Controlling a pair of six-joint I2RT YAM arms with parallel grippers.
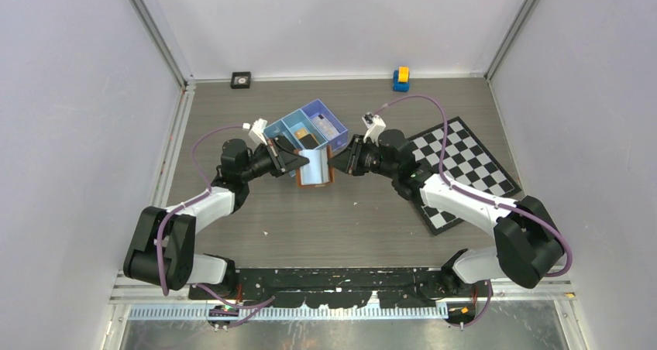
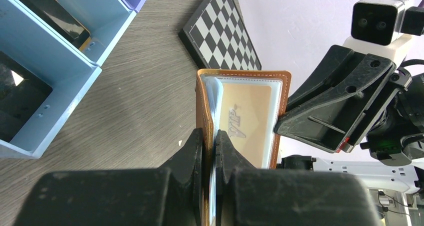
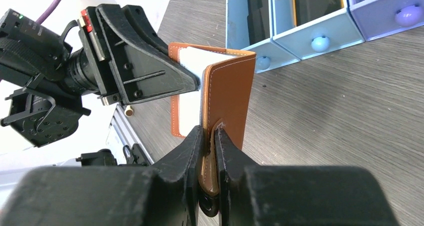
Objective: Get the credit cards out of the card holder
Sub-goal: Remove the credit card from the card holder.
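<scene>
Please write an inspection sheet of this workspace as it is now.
Surface: grey wood-grain table.
Job's things: card holder open, held between the arms; VIP card inside its sleeve.
Clutter: blue tray behind the holder; chequered board at right; black square thing and blue-yellow toy by the far wall.
End effectors: left end effector shut on one cover, right end effector on the other.
Cables: purple cable looping above each arm.
Surroundings: pale walls; nothing else seen.

The left gripper (image 2: pixel 209 135) hides part of the card holder (image 2: pixel 202 103), so the number of credit cards (image 2: pixel 247 121) inside cannot be told. The blue tray (image 3: pixel 300 36) is cut off, its dark contents unclear.
</scene>
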